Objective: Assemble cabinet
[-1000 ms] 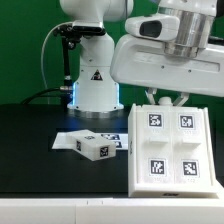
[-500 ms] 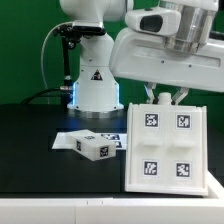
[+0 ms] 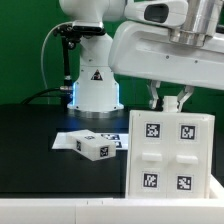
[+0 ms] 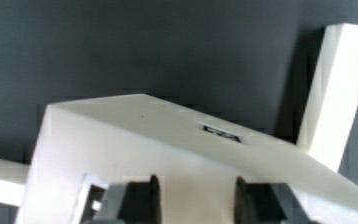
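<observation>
**Operator:** Exterior view: state the position of the cabinet box (image 3: 168, 155).

**Technician:** It stands upright on the table (image 3: 30, 130) at the exterior view's right. Its broad face is turned to the camera and carries four square tags on flat panels.

**Operator:** Gripper (image 3: 166, 100) condition?

**Technician:** It hangs directly over the box's top edge. The fingers (image 3: 155, 97) are set narrow and clamp the small white knob on top of the box between them. The wrist view confirms this: two dark fingers flank the white knob of the box.

**Operator:** Other parts?

**Technician:** A small block (image 3: 95, 147) bearing tags lies at the exterior view's left of the box, apart from it. It rests on, or just in front of, the marker board (image 3: 68, 139); which cannot be told. In the wrist view a long white panel (image 4: 345, 90) lies on the dark table beside the box. The robot base (image 3: 95, 85) stands behind the block.
</observation>
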You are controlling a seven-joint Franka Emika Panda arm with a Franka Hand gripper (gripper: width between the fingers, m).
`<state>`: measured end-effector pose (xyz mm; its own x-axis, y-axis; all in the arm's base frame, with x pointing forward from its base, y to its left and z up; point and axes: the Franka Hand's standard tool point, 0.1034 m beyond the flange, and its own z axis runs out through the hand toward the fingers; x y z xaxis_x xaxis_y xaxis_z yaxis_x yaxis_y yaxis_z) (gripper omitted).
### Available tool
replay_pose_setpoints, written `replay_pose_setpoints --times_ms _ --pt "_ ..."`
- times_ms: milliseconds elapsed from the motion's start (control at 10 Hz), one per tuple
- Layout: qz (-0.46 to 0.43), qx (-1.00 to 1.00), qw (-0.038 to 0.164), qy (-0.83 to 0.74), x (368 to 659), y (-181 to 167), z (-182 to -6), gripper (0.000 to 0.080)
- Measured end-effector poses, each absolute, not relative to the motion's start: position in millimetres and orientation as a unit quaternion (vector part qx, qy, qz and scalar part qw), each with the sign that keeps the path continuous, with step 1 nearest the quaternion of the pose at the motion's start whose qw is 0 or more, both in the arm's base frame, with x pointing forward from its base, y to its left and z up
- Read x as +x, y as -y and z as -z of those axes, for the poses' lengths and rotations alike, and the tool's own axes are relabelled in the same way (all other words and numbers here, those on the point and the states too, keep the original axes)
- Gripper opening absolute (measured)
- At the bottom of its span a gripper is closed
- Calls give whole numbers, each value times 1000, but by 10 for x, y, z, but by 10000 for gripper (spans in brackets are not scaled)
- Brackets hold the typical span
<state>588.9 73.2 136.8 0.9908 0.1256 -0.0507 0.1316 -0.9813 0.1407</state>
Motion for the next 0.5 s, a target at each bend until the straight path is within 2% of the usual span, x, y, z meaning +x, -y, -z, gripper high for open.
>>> replay_pose_setpoints --times_ms 300,500 --pt "5 994 81 -77 6168 -653 -1382 158" --pt "3 993 90 -70 6172 -684 -1399 149"
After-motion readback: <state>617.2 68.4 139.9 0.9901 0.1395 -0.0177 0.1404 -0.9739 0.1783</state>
